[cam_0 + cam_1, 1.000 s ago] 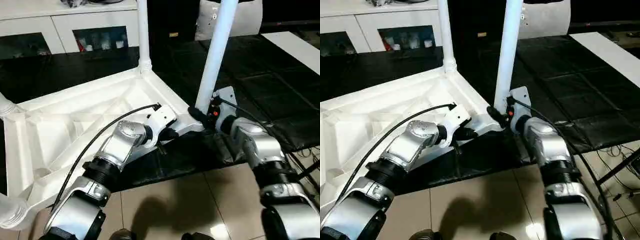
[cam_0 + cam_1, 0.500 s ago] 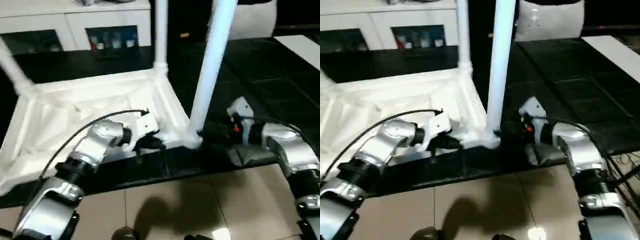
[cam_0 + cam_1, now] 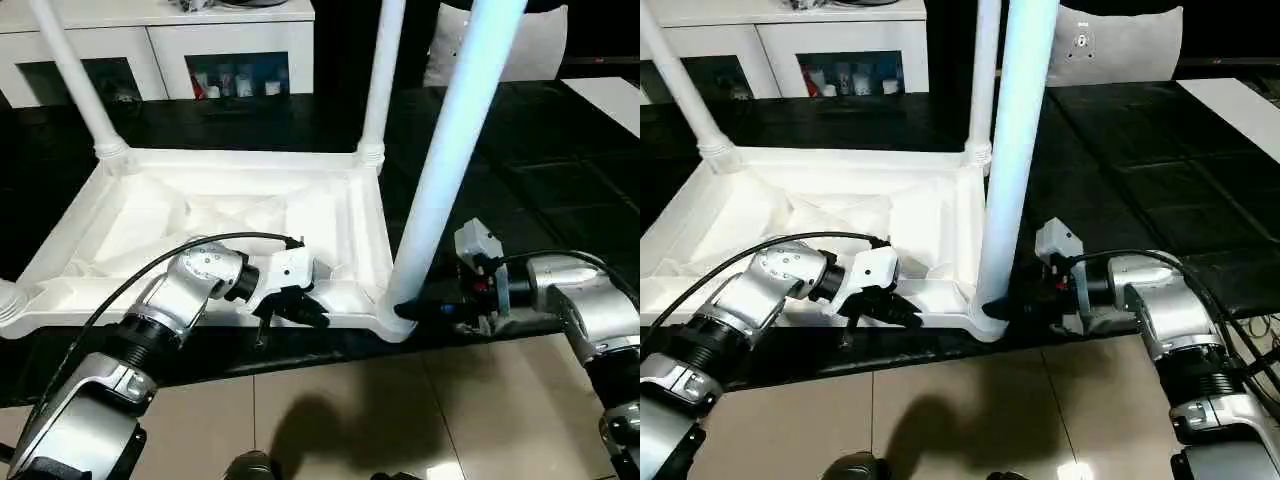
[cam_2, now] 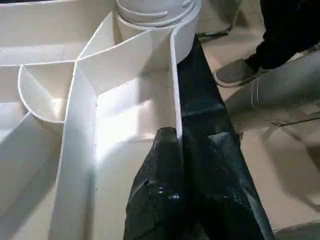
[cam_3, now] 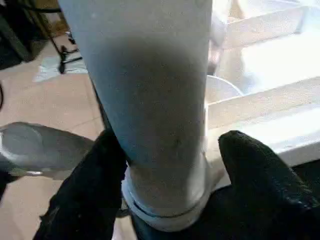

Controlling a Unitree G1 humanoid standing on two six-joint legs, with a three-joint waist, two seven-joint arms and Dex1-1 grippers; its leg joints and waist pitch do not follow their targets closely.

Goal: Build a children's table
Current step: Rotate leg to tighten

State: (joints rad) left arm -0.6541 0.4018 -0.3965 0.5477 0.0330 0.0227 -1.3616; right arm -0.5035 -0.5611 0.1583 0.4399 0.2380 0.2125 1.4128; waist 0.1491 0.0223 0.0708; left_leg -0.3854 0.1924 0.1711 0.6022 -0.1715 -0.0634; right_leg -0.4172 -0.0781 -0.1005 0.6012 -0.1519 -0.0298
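Note:
The children's table [image 3: 230,200] lies upside down on the black work table, its ribbed underside facing up. Three white legs stand in its corner sockets: the near-right leg [image 3: 450,150], the far-right leg [image 3: 380,80] and the far-left leg [image 3: 75,80]. My left gripper [image 3: 310,312] is shut on the thin near rim [image 4: 173,90] of the tabletop. My right gripper [image 3: 408,308] is at the base of the near-right leg [image 5: 150,75]. Its fingers [image 5: 95,185] straddle the leg, one against it and the other a little off it.
The tabletop's near rim runs along the front edge of the black work table [image 3: 540,170], with tiled floor [image 3: 400,420] below. White cabinets [image 3: 200,40] stand behind and a pale bag [image 3: 545,45] at the back right. A person's shoe [image 4: 235,72] rests on the floor.
The whole picture has shifted and the tabletop now sits square to me. My right gripper, drawn back from the near-right leg half a second ago, is at its base again. The left grip is unchanged.

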